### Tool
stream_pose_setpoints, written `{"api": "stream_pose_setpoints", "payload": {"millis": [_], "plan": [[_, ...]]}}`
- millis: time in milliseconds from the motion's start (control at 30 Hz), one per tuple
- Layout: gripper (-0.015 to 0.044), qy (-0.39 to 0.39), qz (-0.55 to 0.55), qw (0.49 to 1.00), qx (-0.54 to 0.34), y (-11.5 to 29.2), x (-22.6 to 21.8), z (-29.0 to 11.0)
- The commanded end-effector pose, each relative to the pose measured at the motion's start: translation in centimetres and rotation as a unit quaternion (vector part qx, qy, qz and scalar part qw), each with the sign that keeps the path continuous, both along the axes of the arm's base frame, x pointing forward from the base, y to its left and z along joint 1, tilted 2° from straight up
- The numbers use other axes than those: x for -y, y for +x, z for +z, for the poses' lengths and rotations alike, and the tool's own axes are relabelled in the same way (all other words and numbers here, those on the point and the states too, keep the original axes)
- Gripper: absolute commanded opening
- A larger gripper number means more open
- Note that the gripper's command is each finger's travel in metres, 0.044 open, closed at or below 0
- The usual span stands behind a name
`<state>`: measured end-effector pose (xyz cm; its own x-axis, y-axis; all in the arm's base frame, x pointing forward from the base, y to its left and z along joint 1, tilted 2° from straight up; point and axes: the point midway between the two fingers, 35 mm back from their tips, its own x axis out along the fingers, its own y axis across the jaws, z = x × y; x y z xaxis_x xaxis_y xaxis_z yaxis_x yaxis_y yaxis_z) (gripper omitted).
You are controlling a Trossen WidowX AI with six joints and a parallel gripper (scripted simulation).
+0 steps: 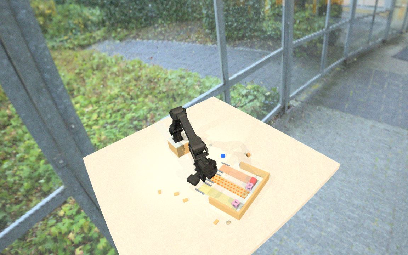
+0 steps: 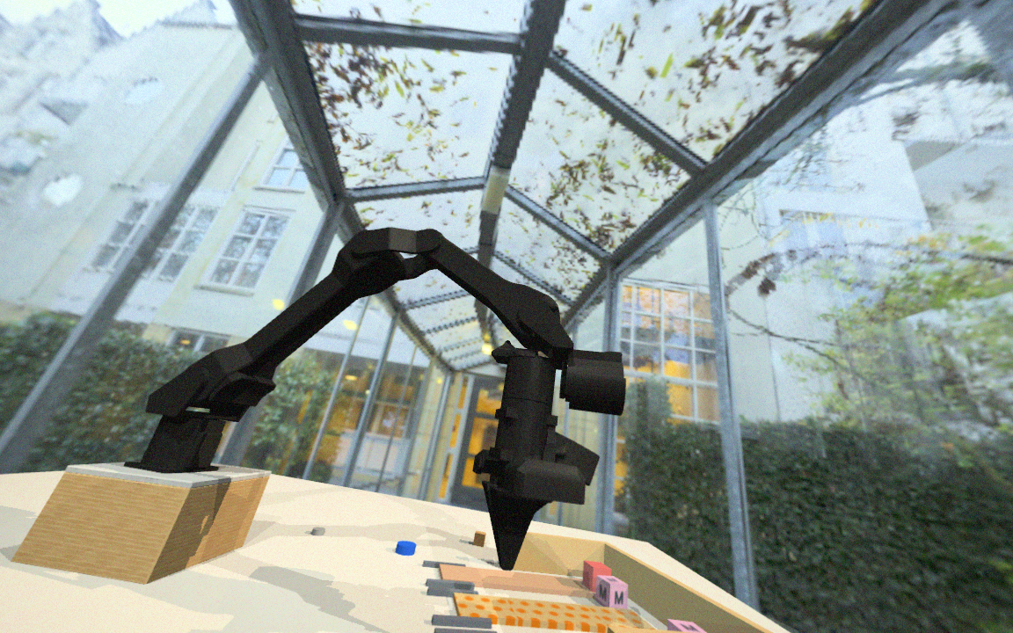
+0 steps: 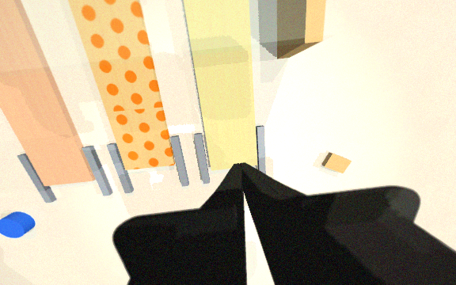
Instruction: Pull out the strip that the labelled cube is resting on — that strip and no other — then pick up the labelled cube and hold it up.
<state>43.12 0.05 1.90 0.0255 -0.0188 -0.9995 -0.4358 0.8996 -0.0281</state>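
Note:
My gripper (image 2: 507,568) (image 3: 239,169) is shut with nothing between the fingertips. In the wrist view the tips overlap the near end of the yellow strip (image 1: 217,194) (image 3: 224,91); their height above it is hard to tell. A pink cube (image 1: 235,203) marked M stands on that strip's far end. Another pink M cube (image 1: 249,186) (image 2: 611,592) stands between the salmon strip (image 1: 235,173) (image 2: 494,580) (image 3: 34,107) and the dotted strip (image 1: 229,186) (image 2: 526,611) (image 3: 124,75), beside a red cube (image 1: 253,180) (image 2: 596,574) at the salmon strip's far end. The dotted strip bears no cube.
A wooden wall (image 1: 254,196) (image 3: 315,20) encloses the far end and sides. Short grey rails (image 1: 199,191) (image 3: 201,158) flank the strips' near ends. A blue disc (image 1: 222,156) (image 2: 405,548) (image 3: 14,224), a small block (image 1: 248,154) (image 2: 478,538) and several wooden chips (image 1: 176,193) (image 3: 336,162) lie around.

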Motion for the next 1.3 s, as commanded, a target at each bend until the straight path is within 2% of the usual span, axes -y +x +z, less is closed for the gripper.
{"api": "stream_pose_setpoints", "payload": {"millis": [0, 1267], "plan": [[0.0, -0.002, 0.002, 1.0, -0.005, -0.1, 0.1, -1.1], [0.0, -0.003, 0.002, 1.0, -0.005, -0.5, 0.2, -6.4]]}}
